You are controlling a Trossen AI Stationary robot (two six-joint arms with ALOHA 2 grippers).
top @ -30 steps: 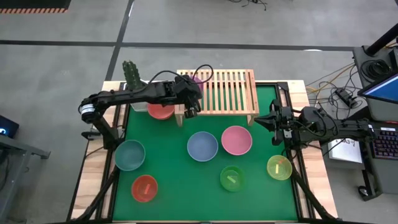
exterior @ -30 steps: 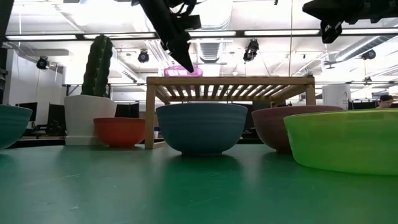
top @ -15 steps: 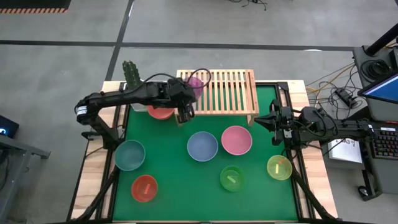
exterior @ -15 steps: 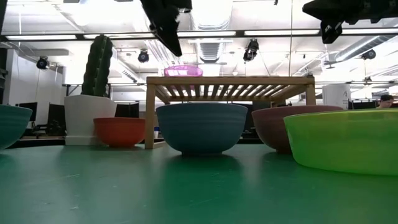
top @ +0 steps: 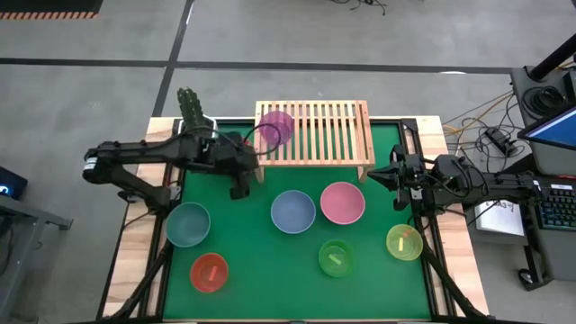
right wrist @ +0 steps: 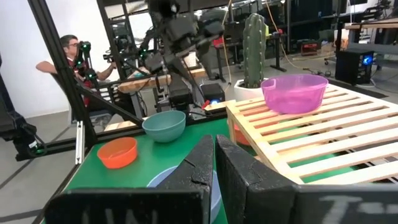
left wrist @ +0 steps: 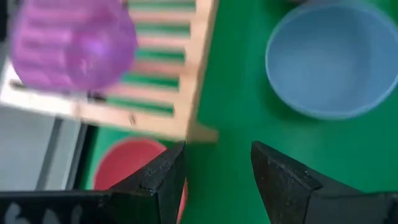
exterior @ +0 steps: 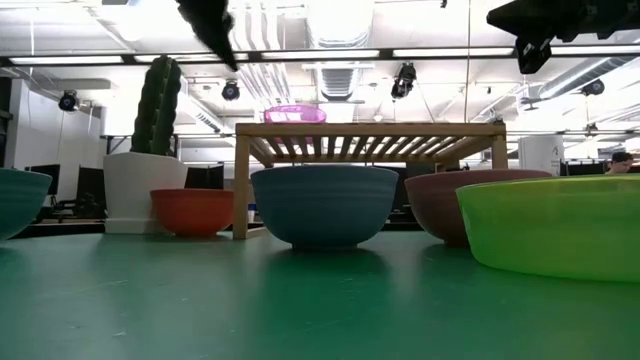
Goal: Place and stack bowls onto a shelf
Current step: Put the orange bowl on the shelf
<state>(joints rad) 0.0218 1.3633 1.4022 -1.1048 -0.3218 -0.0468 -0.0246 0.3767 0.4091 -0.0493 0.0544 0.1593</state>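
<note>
A purple bowl [top: 275, 126] stands by its base on the left end of the light-wood shelf [top: 328, 135], also in the low view [exterior: 294, 114]. Blue [top: 293, 211], pink [top: 342, 202], green [top: 336, 257], yellow-green [top: 404, 242], teal [top: 187, 224] and red-orange [top: 209, 272] bowls sit on the green mat. Another red bowl [left wrist: 127, 171] lies by the shelf's left leg, mostly under my left arm. My left gripper [top: 240, 187] hangs open above the mat just left of the shelf [left wrist: 217, 177]. My right gripper [top: 378, 175] waits shut beside the shelf's right end [right wrist: 214, 158].
A white pot with a green cactus [top: 190, 110] stands at the table's far left corner, close to the shelf and my left arm. Cables and a keyboard lie off the right edge. A person [right wrist: 65, 59] sits beyond the table's left side. Bare mat shows along the near edge.
My left gripper has drawn back from the purple bowl on the shelf's left end, rising and then travelling toward the table's left and near edges. The purple bowl stays where it was on the slats.
</note>
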